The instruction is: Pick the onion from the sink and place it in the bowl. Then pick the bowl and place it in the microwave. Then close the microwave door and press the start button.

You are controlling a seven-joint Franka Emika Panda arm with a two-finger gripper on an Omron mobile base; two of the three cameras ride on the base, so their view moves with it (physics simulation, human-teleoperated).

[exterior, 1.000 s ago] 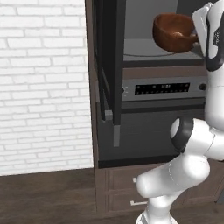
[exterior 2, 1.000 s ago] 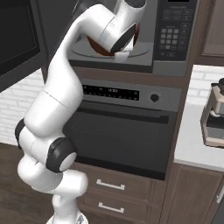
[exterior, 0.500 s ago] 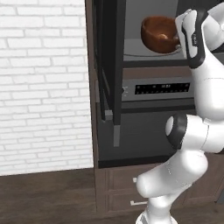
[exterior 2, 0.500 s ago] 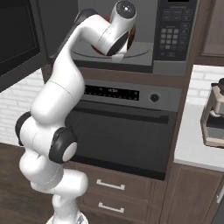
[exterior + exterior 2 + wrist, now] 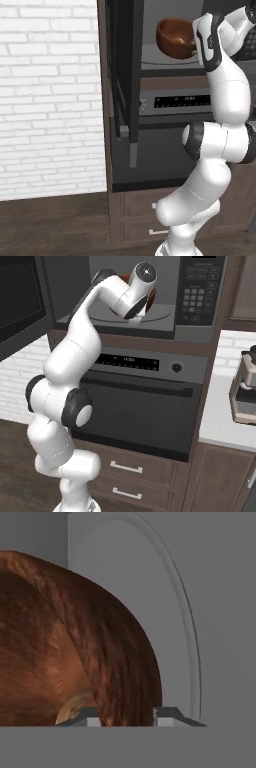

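The bowl [image 5: 176,38] has moved further into the microwave [image 5: 150,296] than it was a second ago, now hanging above the grey floor with the door [image 5: 125,75] swung wide. The gripper [image 5: 127,716] is clamped on the bowl's thick wall, one finger inside and one outside. Just beside the inner finger, a tan sliver looks like the onion [image 5: 75,704]. Setting down seems next.

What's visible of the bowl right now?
The bowl is round, deep, glossy reddish-brown, wood-grained and thick-walled. It is held tilted inside the open microwave, over the grey floor. In the hand view its wall runs between the end effector fingertips, one inside and one outside. A tan round shape, likely the onion, shows inside.
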